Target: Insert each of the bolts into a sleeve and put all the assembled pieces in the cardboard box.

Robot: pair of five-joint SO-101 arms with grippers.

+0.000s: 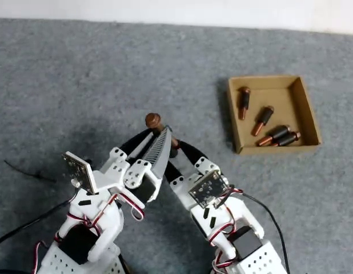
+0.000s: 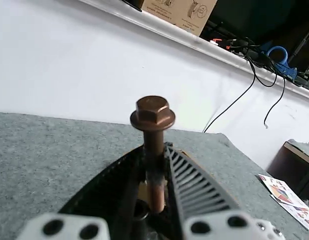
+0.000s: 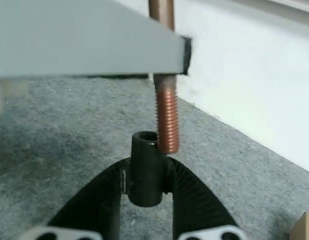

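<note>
Left gripper [image 2: 154, 152]: clenched on the bolt [image 2: 152, 114], which stands upright between the two fingers with its hexagonal head on top. It is held above the table and well apart from the cardboard box [image 1: 234, 117], off the box's left wall in the high view.
Right gripper [image 3: 146, 169]: grasping the black sleeve [image 3: 144, 177], upright with the open hole up. It is also well apart from the box, on the same side as the bolt.
Bolt and sleeve: the threaded end hangs at the mouth of the sleeve and overlaps its rim at one side. I cannot tell if they touch.
Box: open on top, lying flat on the grey table [image 1: 79, 74].
Assembled pieces: four lie inside the box. One [image 1: 244, 101] is near its far-left corner, one [image 1: 262, 120] in the middle, and two [image 1: 280, 137] are side by side at the near wall.
</note>
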